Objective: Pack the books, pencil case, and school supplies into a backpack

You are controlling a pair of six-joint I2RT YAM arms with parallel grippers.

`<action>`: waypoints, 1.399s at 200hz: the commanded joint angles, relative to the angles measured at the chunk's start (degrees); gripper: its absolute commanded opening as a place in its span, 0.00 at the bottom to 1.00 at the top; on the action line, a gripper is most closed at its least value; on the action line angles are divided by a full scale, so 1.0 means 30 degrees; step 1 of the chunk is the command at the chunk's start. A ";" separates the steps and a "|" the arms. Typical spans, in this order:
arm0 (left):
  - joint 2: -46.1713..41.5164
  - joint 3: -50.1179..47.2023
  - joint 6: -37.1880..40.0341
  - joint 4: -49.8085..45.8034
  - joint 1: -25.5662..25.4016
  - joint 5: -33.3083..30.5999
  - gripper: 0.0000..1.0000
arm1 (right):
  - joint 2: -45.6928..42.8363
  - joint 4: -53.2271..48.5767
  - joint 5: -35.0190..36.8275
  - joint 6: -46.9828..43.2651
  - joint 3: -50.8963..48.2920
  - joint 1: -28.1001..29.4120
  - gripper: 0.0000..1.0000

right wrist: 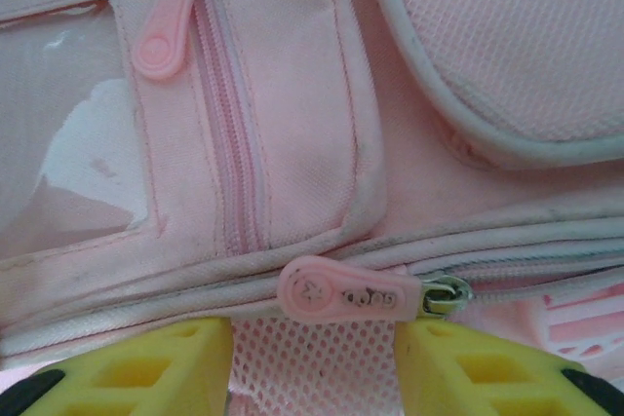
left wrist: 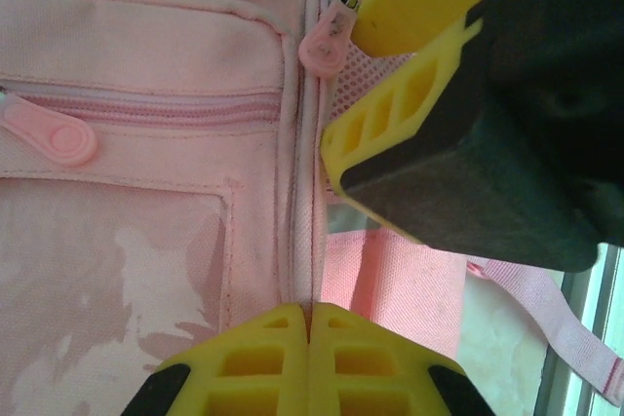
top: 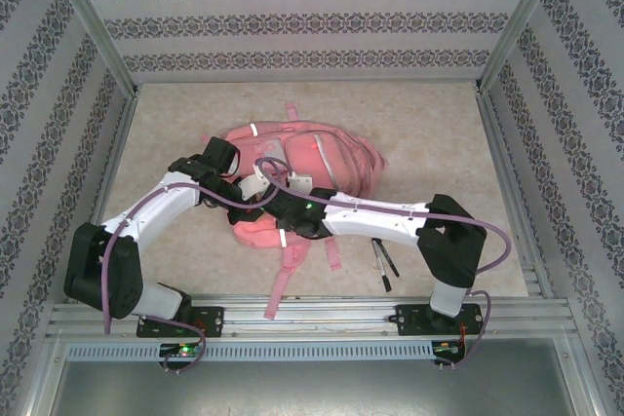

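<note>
Two arms meet over one soft pink fabric backpack (top: 327,158), which lies flat at the middle of the pale mottled table (top: 439,133). Its pink straps (top: 281,284) trail toward 6 o'clock. In the top view, two slim black pens (top: 384,262) lie on the table at about 4 o'clock of the backpack, close beside each other and just clear of its fabric.

We find the left gripper (left wrist: 309,323) over the backpack's 9 o'clock half. In its own wrist view its yellow ribbed fingers (left wrist: 263,367) are pressed together, tip against tip. They meet exactly where a piped pink seam (left wrist: 304,202) runs up to them. We cannot tell whether any fabric is caught between them.

The right gripper (right wrist: 312,367) stands with its yellow fingers (right wrist: 146,367) spread. Pink mesh (right wrist: 292,348) lies across the gap. A rounded pink rubber zipper pull (right wrist: 346,296) rests crosswise at 12 o'clock of that gap, with its metal slider (right wrist: 444,294) at the pull's 3 o'clock end. We cannot tell whether the fingers bear on the mesh. In the left wrist view this gripper shows at 1 o'clock, one finger on either side of the mesh beside that pull.

A second pink pull (right wrist: 164,31) sits on the closed zip of a front pocket, beside a clear plastic window (right wrist: 58,163).
</note>
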 commanded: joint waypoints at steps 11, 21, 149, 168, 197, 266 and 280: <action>-0.0260 0.0217 -0.0109 -0.0378 -0.0006 0.2316 0.00 | 0.1120 -0.2703 0.4205 0.0428 0.0829 0.0274 0.46; -0.0364 0.0227 0.0035 -0.0331 -0.0011 0.2291 0.00 | 0.1196 -0.3010 0.4376 0.0800 0.0884 0.0279 0.45; -0.2722 -0.1942 0.1745 0.0674 -0.0023 0.2048 0.00 | -0.2189 -0.2397 -0.6509 -0.5454 -0.0294 -0.2097 0.49; -0.2491 -0.1740 0.1715 0.0393 -0.0013 0.2069 0.00 | -0.1812 -0.2307 -0.7396 -0.5270 -0.0369 -0.2080 0.48; -0.2345 -0.1696 0.1708 0.0293 -0.0017 0.2039 0.00 | -0.1719 -0.1456 -0.7569 -0.4166 -0.0962 -0.1683 0.47; -0.2015 -0.1554 0.2155 0.0416 -0.0009 0.2161 0.00 | -0.2049 0.0167 -0.7538 -0.3386 -0.3002 -0.2413 0.48; -0.1921 -0.1451 0.2183 0.0410 -0.0031 0.2405 0.00 | -0.2028 0.1101 -0.8070 -0.4039 -0.3503 -0.2639 0.46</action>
